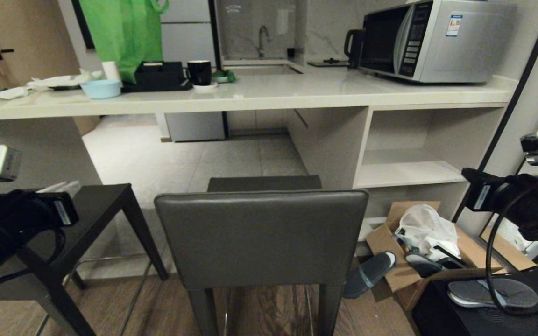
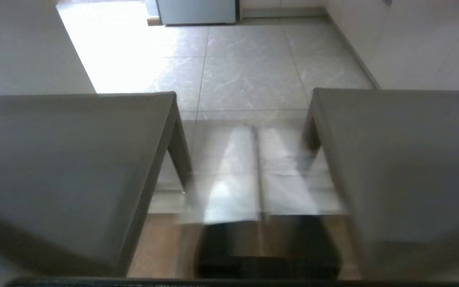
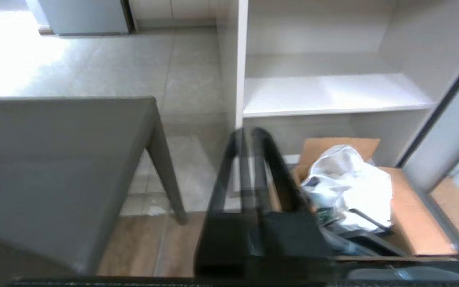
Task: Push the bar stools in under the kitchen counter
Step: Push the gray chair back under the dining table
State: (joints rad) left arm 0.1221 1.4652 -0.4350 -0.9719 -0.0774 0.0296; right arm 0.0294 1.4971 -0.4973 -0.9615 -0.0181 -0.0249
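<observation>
The worktop spans the back; two bar stools stand before it, not tucked under. Left gripper and right gripper have jaws clenched, holding nothing. A cardboard box holds a white bag.

**A small kitchenette, pale and cluttered**

Pale grey floor tiles give way to wood-look flooring nearer me. A marbled wall backs the sink and its tap. A wooden door stands far left, a small black side table at the lower right, and a cardboard box sits on the floor
</observation>
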